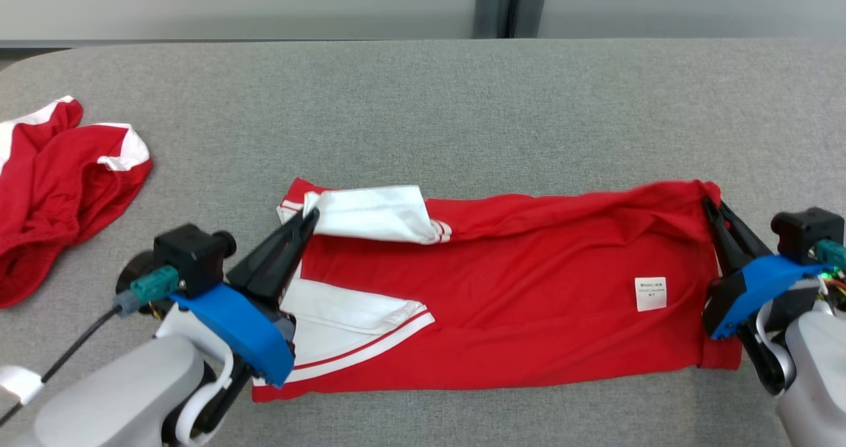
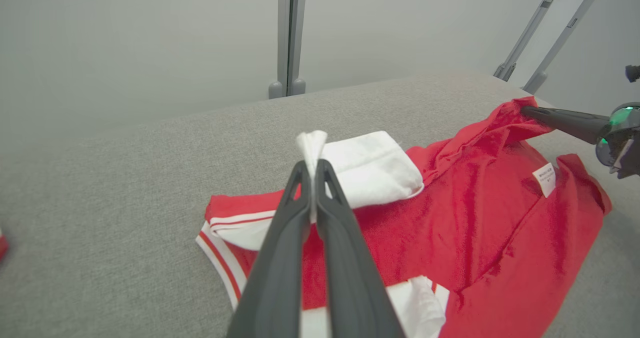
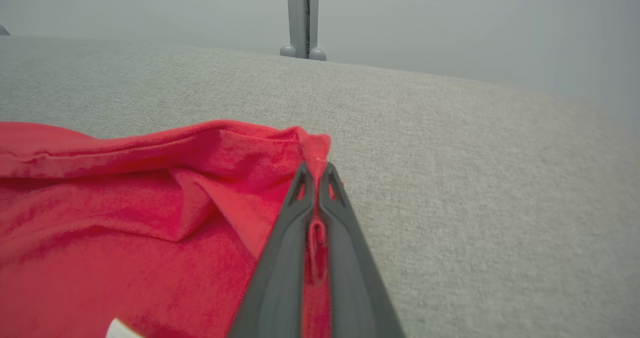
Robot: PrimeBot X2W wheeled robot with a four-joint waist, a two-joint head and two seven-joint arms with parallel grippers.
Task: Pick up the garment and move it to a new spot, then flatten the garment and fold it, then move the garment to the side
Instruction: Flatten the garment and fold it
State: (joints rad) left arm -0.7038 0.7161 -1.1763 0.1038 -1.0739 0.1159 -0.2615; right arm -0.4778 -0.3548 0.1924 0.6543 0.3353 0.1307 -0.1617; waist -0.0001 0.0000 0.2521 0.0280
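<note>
Your red garment (image 1: 529, 315) lies spread out across the middle of the gray table (image 1: 423, 103). Your left gripper (image 1: 309, 217) is pinched tight on its white sleeve, and your right gripper (image 1: 708, 203) is pinched tight on the red corner at the other end. Another red cloth (image 1: 59, 189) sits well apart on your left.

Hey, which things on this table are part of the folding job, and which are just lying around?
In the job:
red garment, spread on the grey table
left gripper, shut on its white sleeve
right gripper, shut on its red corner

Lying about:
crumpled red and white cloth at the table's left
grey post behind the table
</note>
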